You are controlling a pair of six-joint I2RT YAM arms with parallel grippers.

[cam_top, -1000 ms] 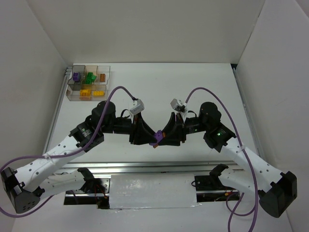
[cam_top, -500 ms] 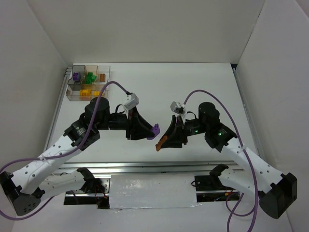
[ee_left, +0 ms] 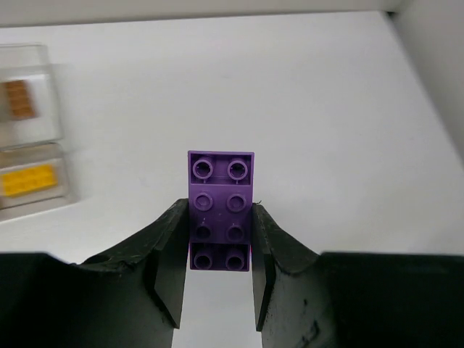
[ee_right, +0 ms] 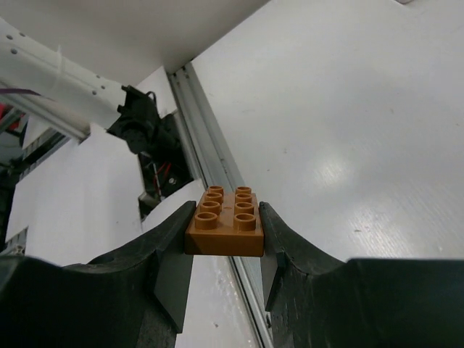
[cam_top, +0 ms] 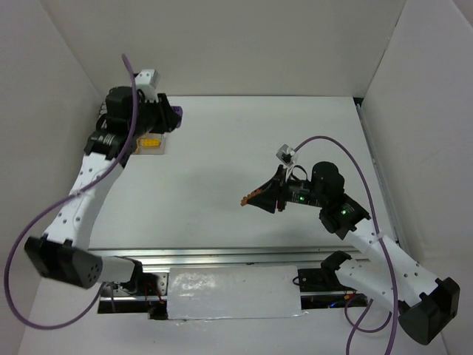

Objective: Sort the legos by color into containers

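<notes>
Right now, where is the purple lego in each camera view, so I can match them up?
Top external: purple lego upper left, in the left gripper, beside the tray.
Left wrist: centre, clamped between the fingers.
Right wrist: not in it; the right gripper holds a brown lego.
Shared landmark: the yellow lego in the tray, top and left wrist views.

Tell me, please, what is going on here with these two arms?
Toy bricks are being sorted by colour into a clear tray. The left gripper is shut on a purple brick, held over the table just beside the tray. The right gripper is shut on a brown brick near the middle of the table. Neither brick is in a cell yet.
</notes>
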